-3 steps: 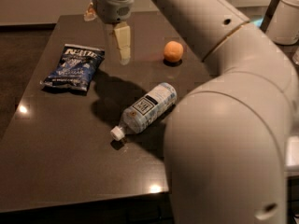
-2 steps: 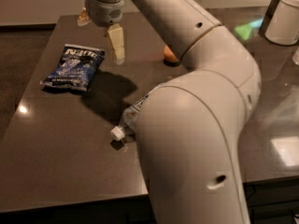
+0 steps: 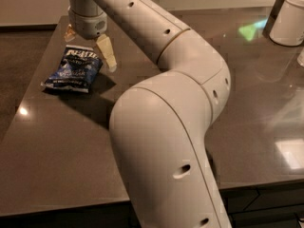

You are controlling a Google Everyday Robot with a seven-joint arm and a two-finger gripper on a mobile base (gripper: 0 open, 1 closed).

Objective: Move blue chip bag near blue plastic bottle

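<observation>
The blue chip bag (image 3: 72, 71) lies flat on the dark table (image 3: 57, 146) at the far left, white lettering toward the back. My gripper (image 3: 89, 44) hangs just above the bag's far end, its two pale fingers (image 3: 107, 52) spread wide apart and holding nothing. The blue plastic bottle is hidden behind my white arm (image 3: 166, 127), which fills the middle of the view.
A white container (image 3: 289, 19) stands at the far right on the table. The table's front edge runs along the bottom of the view and its left edge lies just beyond the bag. The orange fruit is hidden behind the arm.
My gripper has moved left and now sits over the bag's far end. The arm has swung across the view and now covers the bottle and the orange.
</observation>
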